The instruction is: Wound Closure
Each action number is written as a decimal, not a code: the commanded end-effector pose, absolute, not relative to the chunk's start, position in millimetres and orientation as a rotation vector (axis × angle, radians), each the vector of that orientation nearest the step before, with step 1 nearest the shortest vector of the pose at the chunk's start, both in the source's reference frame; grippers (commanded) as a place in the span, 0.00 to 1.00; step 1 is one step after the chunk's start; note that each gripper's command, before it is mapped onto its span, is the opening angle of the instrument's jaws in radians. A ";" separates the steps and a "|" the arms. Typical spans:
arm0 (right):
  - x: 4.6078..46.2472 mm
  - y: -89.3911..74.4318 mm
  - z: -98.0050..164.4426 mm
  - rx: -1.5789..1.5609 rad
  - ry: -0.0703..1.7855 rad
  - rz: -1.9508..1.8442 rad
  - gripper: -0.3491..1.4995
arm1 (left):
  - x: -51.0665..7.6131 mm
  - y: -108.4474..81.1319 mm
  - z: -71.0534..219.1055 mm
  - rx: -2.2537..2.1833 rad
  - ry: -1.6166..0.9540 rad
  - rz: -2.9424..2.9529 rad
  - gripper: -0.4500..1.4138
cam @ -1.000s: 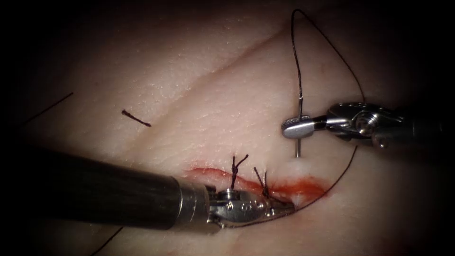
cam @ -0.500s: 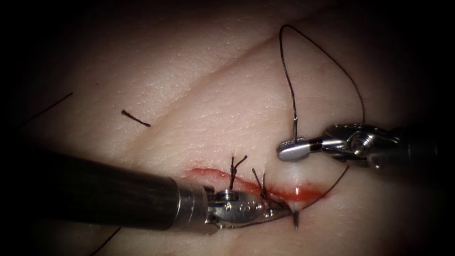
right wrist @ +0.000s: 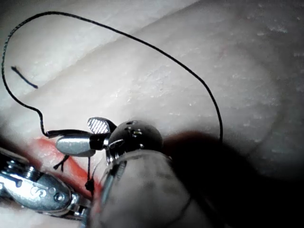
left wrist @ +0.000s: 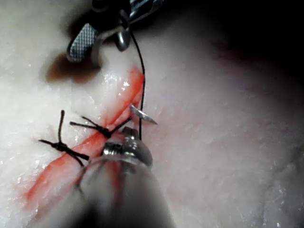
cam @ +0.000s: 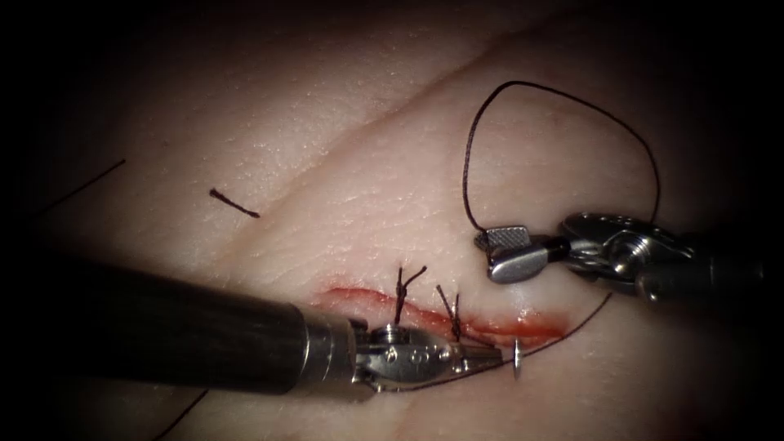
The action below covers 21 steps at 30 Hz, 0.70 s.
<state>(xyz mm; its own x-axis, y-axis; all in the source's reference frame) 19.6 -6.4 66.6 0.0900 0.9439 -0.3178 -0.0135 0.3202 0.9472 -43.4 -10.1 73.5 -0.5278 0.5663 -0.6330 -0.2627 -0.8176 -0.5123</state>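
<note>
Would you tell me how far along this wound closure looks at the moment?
Done: two knotted stitches cross the cut. In hand: the needle sits in the tissue at the cut's right end, tip out; the right tool, jaws open, holds nothing; the left tool lies beside the tip, grip unclear. Left: this third stitch has no knot.

A short cut end of thread [cam: 234, 204] lies loose on the tissue [cam: 343, 163], well left of the cut [cam: 425, 314] and farther away. Red fluid [cam: 535, 331] lines the cut's right stretch.
</note>
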 end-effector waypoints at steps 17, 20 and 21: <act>20.0 -3.6 66.0 0.490 1.167 0.670 0.91 | -44.1 -10.6 74.0 -1.149 -0.491 2.337 0.16; 20.0 -3.9 66.0 0.456 1.120 0.645 0.89 | -44.1 -10.6 74.0 -1.149 -0.491 2.337 0.16; 20.0 -3.9 66.0 0.456 1.120 0.645 0.89 | -44.1 -10.6 74.0 -1.149 -0.491 2.337 0.16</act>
<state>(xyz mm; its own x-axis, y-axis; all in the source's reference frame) 19.4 -3.6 65.6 0.2973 0.6706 -0.6796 -0.2550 0.7417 0.6203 -43.6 -10.2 73.5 -0.5277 0.5667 -0.6327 -0.2651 -0.8176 -0.5111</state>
